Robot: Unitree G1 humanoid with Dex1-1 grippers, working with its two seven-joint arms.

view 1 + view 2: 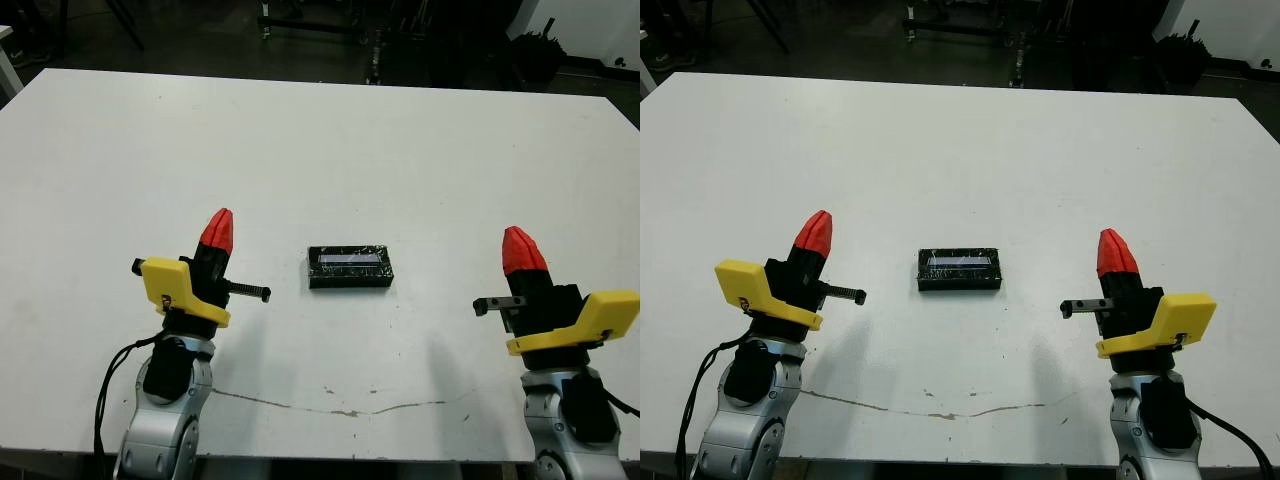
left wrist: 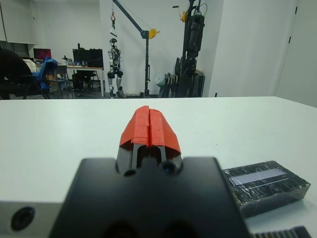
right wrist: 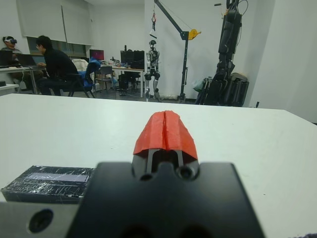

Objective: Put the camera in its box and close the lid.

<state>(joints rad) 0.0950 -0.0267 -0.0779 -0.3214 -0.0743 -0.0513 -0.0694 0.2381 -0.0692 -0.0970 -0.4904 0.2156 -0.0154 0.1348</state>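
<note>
Resting at table centre, the box (image 1: 350,268) carries its lid (image 1: 349,260) on top, so the task appears complete; the camera is not visible, presumably inside. Left gripper (image 1: 217,232) at 9 o'clock and right gripper (image 1: 522,250) at 3 o'clock stand apart from it, both clenched and empty. Nothing obstructs the white table (image 1: 320,150).

white walls (image 3: 119,25), desks (image 3: 126,71), perhaps a hoist (image 3: 171,20)
</note>
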